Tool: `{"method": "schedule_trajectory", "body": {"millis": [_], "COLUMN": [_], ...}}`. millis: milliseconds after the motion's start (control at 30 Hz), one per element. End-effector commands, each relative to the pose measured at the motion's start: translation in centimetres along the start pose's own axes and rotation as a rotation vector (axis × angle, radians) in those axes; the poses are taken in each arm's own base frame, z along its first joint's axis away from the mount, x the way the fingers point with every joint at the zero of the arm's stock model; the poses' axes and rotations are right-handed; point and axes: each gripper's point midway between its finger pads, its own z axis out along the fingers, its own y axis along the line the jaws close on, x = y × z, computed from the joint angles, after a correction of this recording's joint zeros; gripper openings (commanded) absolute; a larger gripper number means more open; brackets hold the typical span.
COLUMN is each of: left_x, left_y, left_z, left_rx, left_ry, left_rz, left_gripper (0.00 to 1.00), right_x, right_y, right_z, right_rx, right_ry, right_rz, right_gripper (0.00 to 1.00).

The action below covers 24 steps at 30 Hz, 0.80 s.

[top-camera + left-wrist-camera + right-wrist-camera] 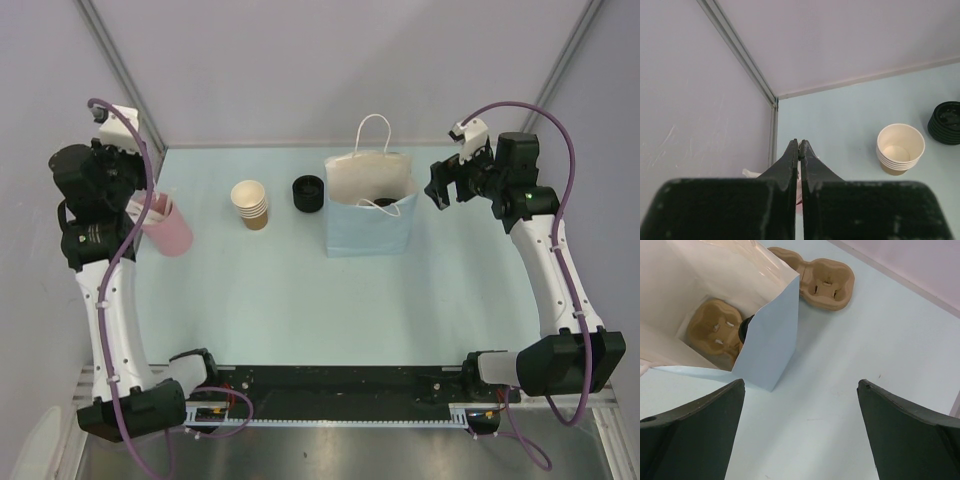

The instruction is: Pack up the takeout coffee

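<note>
While the left pincer (798,146) hangs by the pink cup (172,228) at the left edge of the bench (280,290), its fingers pressed together, the right pincer (801,383) is spread wide just right of the pale-blue paper bag (368,225). Inside that upright bag the takeout coffee (744,329) sits at one end of a pulp carrier (715,332), with only an edge of its black lid showing. A second carrier (822,282) lies behind the bag. A stack of tan cups (250,203) and a stack of black lids (308,192) stand to the bag's left.
</note>
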Motion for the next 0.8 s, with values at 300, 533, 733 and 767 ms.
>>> {"method": "schedule_trajectory", "body": {"millis": [300, 533, 733, 767], "left_x": [-5.8, -9.6, -11.6, -12.3], "left_y": [-3.6, -5.7, -8.5, -8.6], "left_z": [-2.5, -3.5, -3.6, -3.6], "left_rx": [0.204, 0.35, 0.559, 0.578], "left_ry": [-0.186, -0.285, -0.35, -0.382], "left_rz": [-0.112, -0.195, -0.35, -0.347], "left_gripper": [0.02, 0.02, 0.0, 0.0], "right_x": [-0.5, -0.2, 0.2, 0.3], "right_y": [-0.9, -1.1, -1.3, -1.4], "right_z": [0.1, 0.3, 0.8, 0.8], "right_rx": [0.025, 0.032, 0.033, 0.036], "right_ry": [-0.023, -0.014, 0.001, 0.002], "right_rz": [0.002, 0.01, 0.017, 0.018], "right_gripper": [0.99, 0.99, 0.99, 0.99]}}
